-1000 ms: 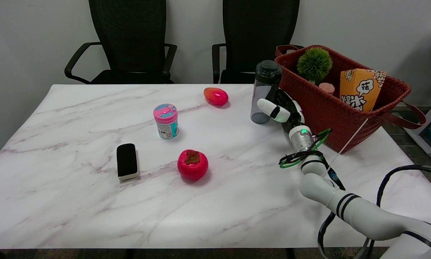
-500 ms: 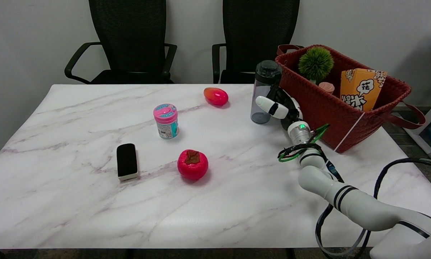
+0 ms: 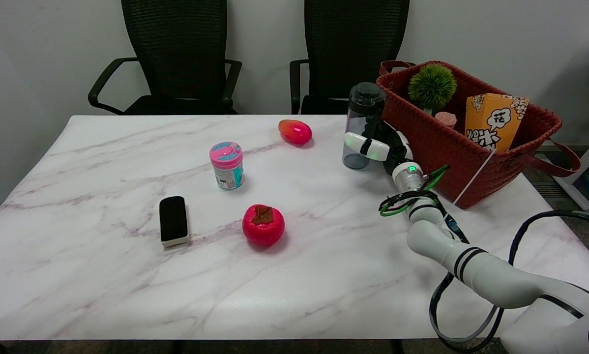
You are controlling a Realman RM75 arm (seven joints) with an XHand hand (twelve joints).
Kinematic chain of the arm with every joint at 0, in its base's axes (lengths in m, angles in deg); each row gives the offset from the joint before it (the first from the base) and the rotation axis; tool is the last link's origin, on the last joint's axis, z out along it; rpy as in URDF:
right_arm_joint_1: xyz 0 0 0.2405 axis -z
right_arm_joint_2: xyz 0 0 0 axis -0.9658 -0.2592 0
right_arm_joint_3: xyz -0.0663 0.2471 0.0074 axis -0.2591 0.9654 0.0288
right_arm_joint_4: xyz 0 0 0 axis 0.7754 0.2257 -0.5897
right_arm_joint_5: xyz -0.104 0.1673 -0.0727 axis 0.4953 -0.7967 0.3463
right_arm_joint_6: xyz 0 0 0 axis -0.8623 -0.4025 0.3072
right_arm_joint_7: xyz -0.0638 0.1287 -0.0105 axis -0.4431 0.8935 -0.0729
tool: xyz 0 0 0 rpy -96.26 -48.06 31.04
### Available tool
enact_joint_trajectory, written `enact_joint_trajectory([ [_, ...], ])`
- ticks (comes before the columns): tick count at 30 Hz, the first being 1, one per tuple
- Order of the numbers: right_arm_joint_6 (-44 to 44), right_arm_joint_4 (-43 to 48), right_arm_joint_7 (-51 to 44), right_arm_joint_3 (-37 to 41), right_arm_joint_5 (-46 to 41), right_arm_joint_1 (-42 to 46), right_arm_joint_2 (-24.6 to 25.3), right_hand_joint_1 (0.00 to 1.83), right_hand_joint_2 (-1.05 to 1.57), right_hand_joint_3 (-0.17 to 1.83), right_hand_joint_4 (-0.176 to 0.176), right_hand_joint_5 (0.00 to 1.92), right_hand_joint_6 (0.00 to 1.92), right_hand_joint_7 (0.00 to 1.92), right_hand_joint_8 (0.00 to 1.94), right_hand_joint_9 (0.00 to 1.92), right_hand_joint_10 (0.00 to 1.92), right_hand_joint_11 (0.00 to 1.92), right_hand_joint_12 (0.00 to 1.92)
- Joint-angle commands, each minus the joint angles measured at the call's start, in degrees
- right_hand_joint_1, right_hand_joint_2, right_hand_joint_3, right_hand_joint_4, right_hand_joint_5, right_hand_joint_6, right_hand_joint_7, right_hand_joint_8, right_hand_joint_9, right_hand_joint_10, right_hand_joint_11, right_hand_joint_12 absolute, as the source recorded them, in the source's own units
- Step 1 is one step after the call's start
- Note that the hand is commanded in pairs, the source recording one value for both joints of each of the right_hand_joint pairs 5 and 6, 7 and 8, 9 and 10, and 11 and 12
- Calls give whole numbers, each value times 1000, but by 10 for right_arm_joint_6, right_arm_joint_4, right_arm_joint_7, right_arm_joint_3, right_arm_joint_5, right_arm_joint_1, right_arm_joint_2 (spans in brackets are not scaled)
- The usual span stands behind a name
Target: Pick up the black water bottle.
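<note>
Since the earlier frames my right hand (image 3: 379,146) has advanced toward the black water bottle (image 3: 362,126), its white thumb now lying across the front of the smoky lower body. The bottle stands upright on the marble table (image 3: 127,275), just beside the red woven basket (image 3: 452,142); the hand's fingers reach behind it, hidden from me, so I cannot tell whether the grasp is closed.
</note>
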Motion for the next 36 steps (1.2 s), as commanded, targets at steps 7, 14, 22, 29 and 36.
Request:
enact_joint_trajectory([
  [7, 1, 6, 0, -6, 1, -2, 1, 1256, 219, 650, 0, 549, 549, 365, 365, 427, 427, 409, 409],
  [14, -4, 35, 0, -6, 1, 11, -2, 1284, 468, 690, 0, 773, 773, 414, 414, 489, 489, 453, 453],
  [22, -13, 68, 0, -5, 1, 26, -5, 1317, 927, 697, 0, 918, 918, 744, 744, 788, 788, 1047, 1047],
  [29, -11, 120, 3, -7, 18, 39, -14, 1305, 1033, 554, 0, 938, 938, 1092, 1092, 1152, 1152, 1096, 1096],
  [36, -4, 245, 2, -6, 61, 62, -41, 1299, 1051, 547, 0, 941, 941, 1119, 1119, 1183, 1183, 1099, 1099],
])
